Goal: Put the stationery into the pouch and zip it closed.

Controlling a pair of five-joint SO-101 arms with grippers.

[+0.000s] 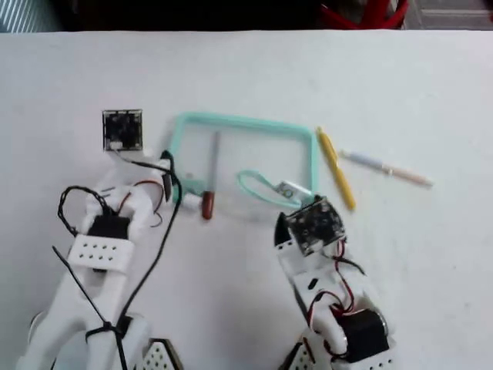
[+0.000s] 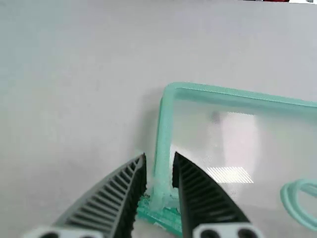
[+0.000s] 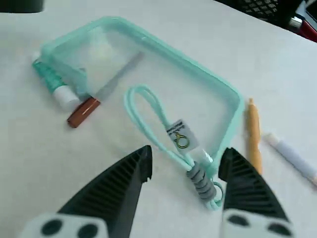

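Observation:
The clear pouch (image 1: pixel 254 158) with a teal rim lies flat at mid-table. A grey pen with a brown cap (image 1: pixel 206 204) lies half inside it, cap end sticking out (image 3: pixel 83 111). My left gripper (image 2: pixel 158 166) stands open around the pouch's teal edge (image 2: pixel 163 129) at its left corner (image 1: pixel 169 173). My right gripper (image 3: pixel 187 157) stands open over the teal zipper cord (image 3: pixel 148 114) and its tag (image 1: pixel 289 190), a finger on each side. A yellow pen (image 1: pixel 337 168) and a pale pen (image 1: pixel 387 168) lie on the table right of the pouch.
A white-tipped teal piece (image 3: pixel 63 96) sits at the pouch's corner beside the brown cap. Both arms' white bodies and cables (image 1: pixel 154 247) take up the near side of the table. The far table edge (image 1: pixel 246 31) meets dark clutter behind.

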